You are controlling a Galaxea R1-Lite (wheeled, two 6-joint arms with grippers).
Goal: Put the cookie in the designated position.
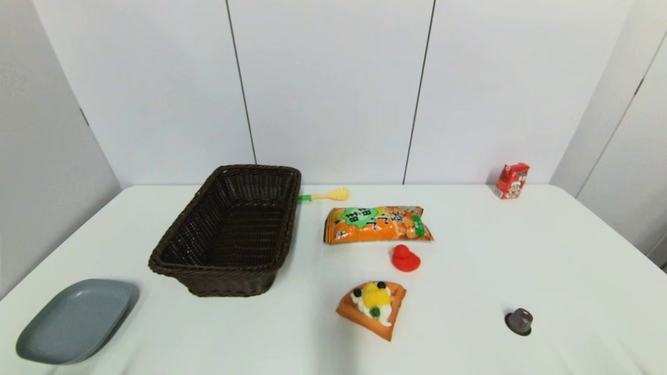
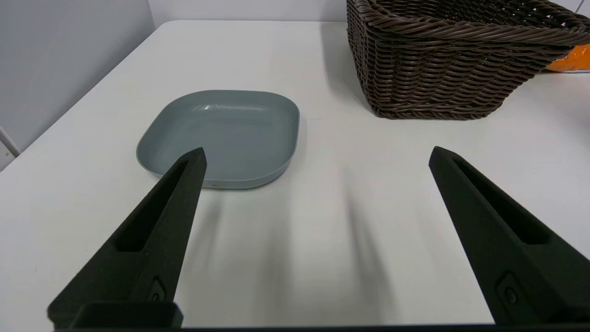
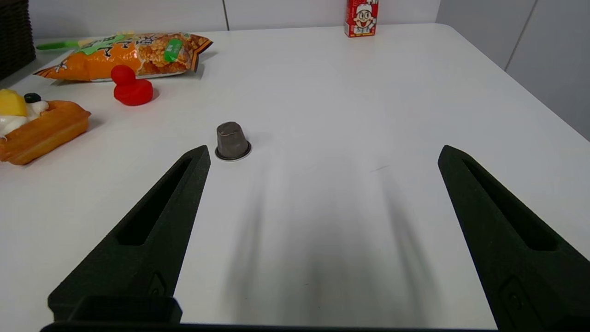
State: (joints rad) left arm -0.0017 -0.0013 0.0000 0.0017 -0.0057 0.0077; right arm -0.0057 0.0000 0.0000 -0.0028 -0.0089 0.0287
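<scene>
The cookie (image 1: 376, 224) is a flat orange snack bag with a green label, lying on the table just right of the dark wicker basket (image 1: 229, 229); it also shows far off in the right wrist view (image 3: 124, 57). In the left wrist view only an orange sliver of the bag (image 2: 569, 62) peeks past the basket (image 2: 442, 69). My left gripper (image 2: 318, 154) hovers open above the table near the grey plate (image 2: 221, 133). My right gripper (image 3: 322, 152) hovers open near a small grey capsule (image 3: 232, 142). Neither arm shows in the head view.
A red duck (image 1: 405, 258) and an orange waffle wedge with cream and fruit (image 1: 372, 308) lie in front of the bag. A yellow-green spoon (image 1: 325, 196) lies behind the bag. A red carton (image 1: 511, 180) stands at the back right, the capsule (image 1: 519, 321) at the front right, the plate (image 1: 73, 320) at the front left.
</scene>
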